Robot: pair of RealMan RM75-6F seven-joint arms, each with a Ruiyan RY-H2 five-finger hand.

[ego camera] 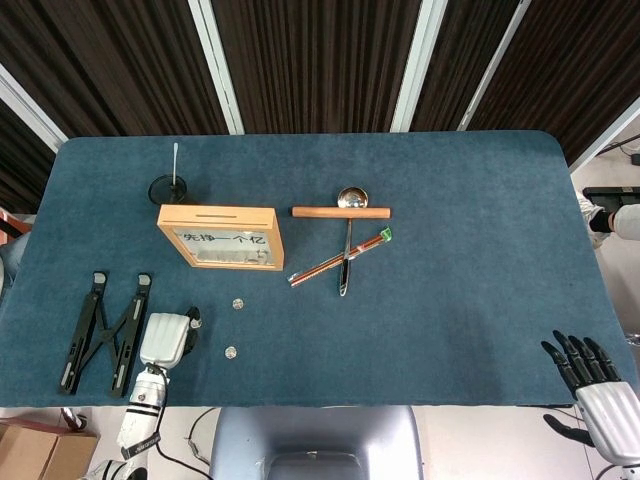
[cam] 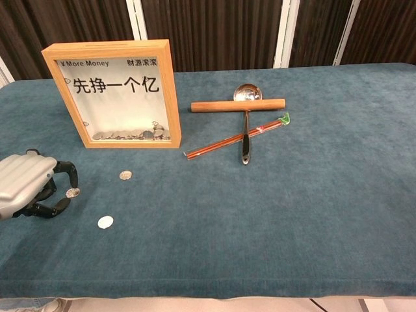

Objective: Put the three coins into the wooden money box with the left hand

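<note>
**Left hand closing on a coin beside the money box**

Head view: the left hand (ego camera: 166, 338) is lying palm-down near the worktop's (ego camera: 450, 300) front edge, fingers curled. Two coins (ego camera: 238, 303) are lying free nearby. The right hand (ego camera: 592, 385) is hanging off the corner, fingers spread, holding nothing.

Chest view: the wooden money box (cam: 116, 93) is reading "More Money" above large Chinese characters. The left hand's fingertips (cam: 67, 184) are at the third coin (cam: 73, 192), which is still lying on the cloth.
</note>
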